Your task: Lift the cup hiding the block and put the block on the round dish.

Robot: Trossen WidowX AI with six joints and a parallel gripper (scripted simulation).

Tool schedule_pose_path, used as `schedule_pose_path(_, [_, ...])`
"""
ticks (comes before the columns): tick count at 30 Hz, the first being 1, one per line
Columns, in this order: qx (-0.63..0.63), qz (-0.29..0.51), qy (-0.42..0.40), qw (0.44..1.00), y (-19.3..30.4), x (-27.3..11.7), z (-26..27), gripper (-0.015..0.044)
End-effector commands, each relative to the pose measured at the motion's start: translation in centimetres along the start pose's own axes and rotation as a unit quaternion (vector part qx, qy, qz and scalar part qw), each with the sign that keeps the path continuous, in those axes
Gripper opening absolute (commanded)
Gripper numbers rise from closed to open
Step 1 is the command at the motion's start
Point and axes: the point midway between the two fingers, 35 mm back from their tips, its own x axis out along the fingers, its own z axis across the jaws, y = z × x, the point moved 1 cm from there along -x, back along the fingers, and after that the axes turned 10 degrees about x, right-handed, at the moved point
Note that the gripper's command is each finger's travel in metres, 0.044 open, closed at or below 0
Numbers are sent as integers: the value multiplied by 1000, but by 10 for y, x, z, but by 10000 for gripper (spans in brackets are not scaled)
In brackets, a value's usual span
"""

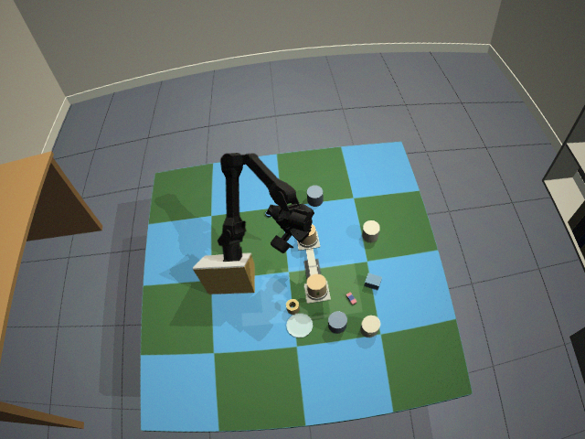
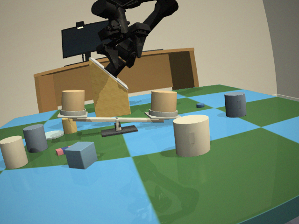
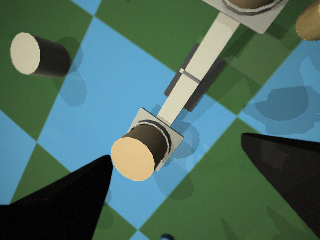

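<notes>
Nearest the exterior camera, a cream cylinder (image 1: 370, 231) (image 2: 191, 136) (image 3: 25, 53) is standing upright, with a blue-grey cube (image 1: 372, 281) (image 2: 81, 155) resting to one side. Behind the cube, a red-and-blue bar (image 1: 351, 298) (image 2: 62, 150) is lying flat. Farther back, the dish (image 1: 299, 325) (image 2: 54, 134) is lying beside a yellow tube (image 1: 287, 305) (image 2: 69, 126). The balance (image 1: 310, 257) (image 2: 137, 119) (image 3: 202, 57) is bearing both cups: the dish-side cup (image 1: 316, 284) (image 2: 73, 100) and the other cup (image 1: 309, 235) (image 2: 164, 101) (image 3: 132, 159) are standing on opposite ends. The block is hiding under one of them; which one, I cannot tell. The gripper (image 1: 292, 240) (image 2: 128, 62) (image 3: 175, 150) is hovering above the mat near the other cup, its fingers standing wide apart and holding nothing. Beyond, a wooden stand (image 1: 226, 278) (image 2: 110, 102) is supporting the arm (image 1: 232, 193) (image 2: 157, 14), and a desk (image 1: 23, 184) (image 2: 149, 69) is standing behind.
</notes>
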Motion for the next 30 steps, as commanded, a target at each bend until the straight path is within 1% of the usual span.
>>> schedule_pose_path(1, [67,10,29,997,5,13,13,440])
schedule_pose_path(12, [215,12,97,972,29,48,44,440])
schedule_pose_path(21, [341,0,140,929,55,74,65,440])
schedule_pose_path(30, [351,-1,143,926,57,76,67,440])
